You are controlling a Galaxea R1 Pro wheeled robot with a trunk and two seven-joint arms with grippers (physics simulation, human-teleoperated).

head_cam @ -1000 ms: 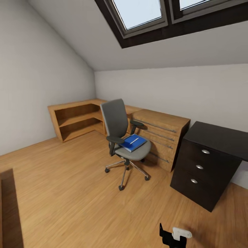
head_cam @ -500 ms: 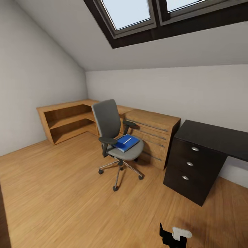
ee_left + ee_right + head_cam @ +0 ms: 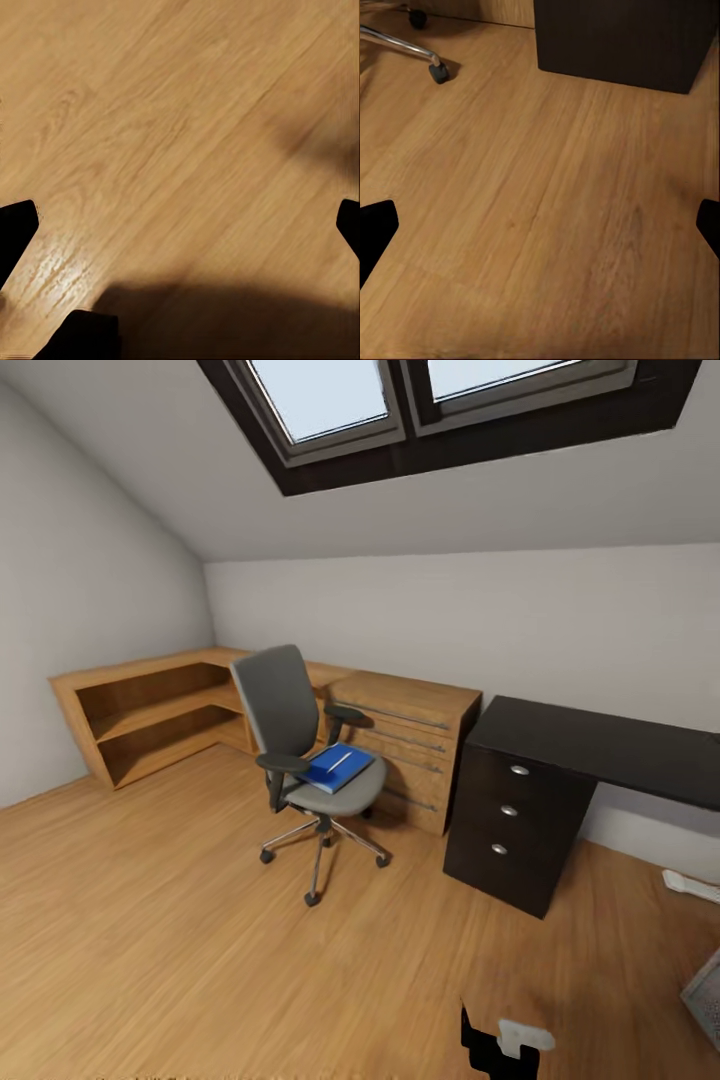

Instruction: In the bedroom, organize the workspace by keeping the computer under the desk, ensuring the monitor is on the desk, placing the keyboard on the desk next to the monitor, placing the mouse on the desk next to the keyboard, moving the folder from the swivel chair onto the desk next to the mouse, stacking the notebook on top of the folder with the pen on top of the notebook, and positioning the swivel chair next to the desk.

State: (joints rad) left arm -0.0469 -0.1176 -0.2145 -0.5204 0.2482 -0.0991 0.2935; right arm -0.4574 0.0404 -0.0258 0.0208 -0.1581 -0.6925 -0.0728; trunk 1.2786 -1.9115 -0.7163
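Two hands are hanging low over bare wood floor (image 3: 180, 960), both spread wide and holding nothing: left hand (image 3: 180, 225) is showing dark fingertips at the frame edges with only floorboards between, right hand (image 3: 540, 225) likewise, with a chair caster (image 3: 438, 72) and the base of the dark drawer unit (image 3: 622, 41) ahead of it. In the head view a black-and-white part of the robot (image 3: 505, 1042) is sitting at the bottom edge. Farther out, the chair (image 3: 305, 745) is standing on the floor, well apart from the bench (image 3: 600, 740), in front of a wooden dresser (image 3: 405, 745). Blue folder (image 3: 335, 767) is lying on the seat with a thin white item on top, probably the pen; too small to be sure. Bench top is looking bare. By the right edge, a white object (image 3: 690, 885) and a grey corner (image 3: 705, 990) are lying on the floor; cannot tell what they are. Low shelving (image 3: 150, 715) is running along the far left wall.

Step in hand, judging: turning to the right. Picking up the folder is best done by approaching from the seat's open front, stopping within reach, then coming down flat on the folder so the item on top is not sliding off.
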